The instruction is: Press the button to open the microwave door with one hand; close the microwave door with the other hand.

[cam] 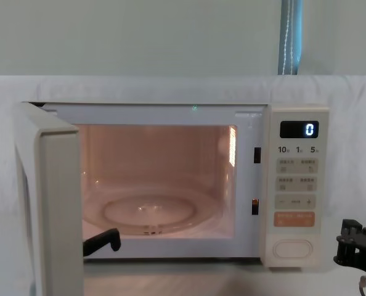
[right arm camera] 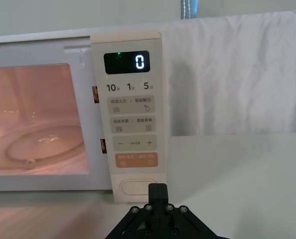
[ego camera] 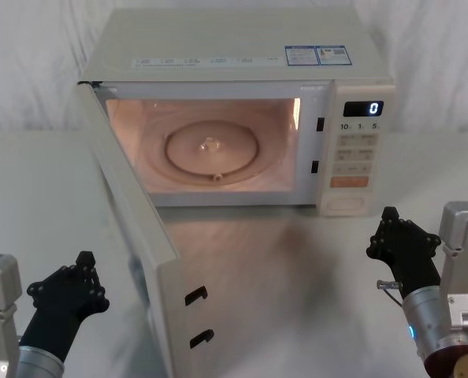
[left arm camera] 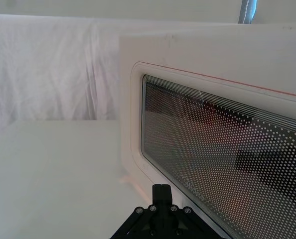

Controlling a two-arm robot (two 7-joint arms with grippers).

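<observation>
Head view: the microwave door (ego camera: 135, 236) stands swung out toward the lower left of the frame, hinged at the oven's left edge, leaving the lit cavity and its glass turntable (ego camera: 210, 150) exposed at upper centre. The button (ego camera: 347, 204), a large blank oval, sits lowest on the control panel (ego camera: 357, 153) at centre right, beneath the orange key (ego camera: 349, 182); the display (ego camera: 363, 109) reads 0. From the open door, the pressing step appears done and closing remains.

The right gripper (ego camera: 390, 214) hangs at lower right, just in front of the panel and apart from it, a placement consistent with having served the button; in the right wrist view its fingers (right arm camera: 157, 191) lie together as one narrow tip at the lower centre, pointed at the button (right arm camera: 140, 186) without touching.

The left gripper (ego camera: 85, 260) sits at lower left, on the outer side of the door and near its free edge, apparently so that a push can swing the panel shut. In the left wrist view its tip (left arm camera: 161, 191) shows closed at bottom centre, beside the door's dotted window (left arm camera: 222, 164); contact cannot be told. The chest view shows the door (cam: 56, 203) edge-on at left.
</observation>
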